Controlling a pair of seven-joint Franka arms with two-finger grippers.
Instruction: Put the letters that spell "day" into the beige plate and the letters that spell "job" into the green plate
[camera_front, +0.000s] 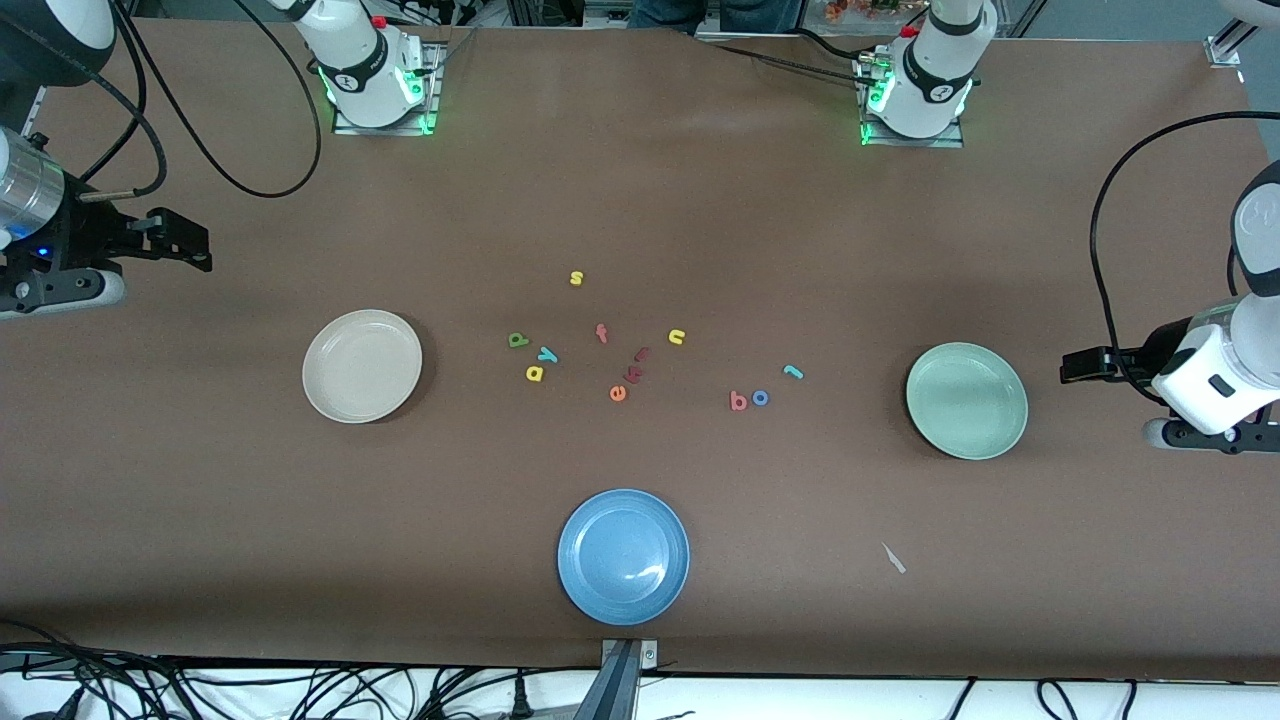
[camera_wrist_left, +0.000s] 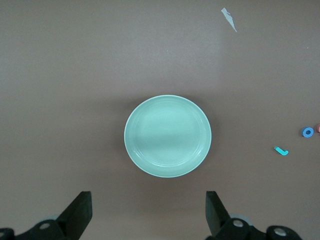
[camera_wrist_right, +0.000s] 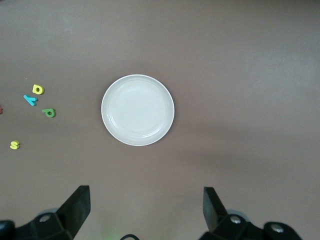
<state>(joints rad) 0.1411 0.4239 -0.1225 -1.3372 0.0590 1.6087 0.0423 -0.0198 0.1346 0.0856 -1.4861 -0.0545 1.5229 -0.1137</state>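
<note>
Both empty: left gripper (camera_wrist_left: 147, 212), right gripper (camera_wrist_right: 145, 210) wide.

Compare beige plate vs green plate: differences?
Colour: the beige plate is cream, the green plate pale mint. Place: the beige plate lies toward the right arm's end of the table, the green plate toward the left arm's end. Neighbours: d, a, y lie beside the beige plate; j, o, b beside the green plate. Shared: round, shallow-rimmed, similar size, both empty.
</note>
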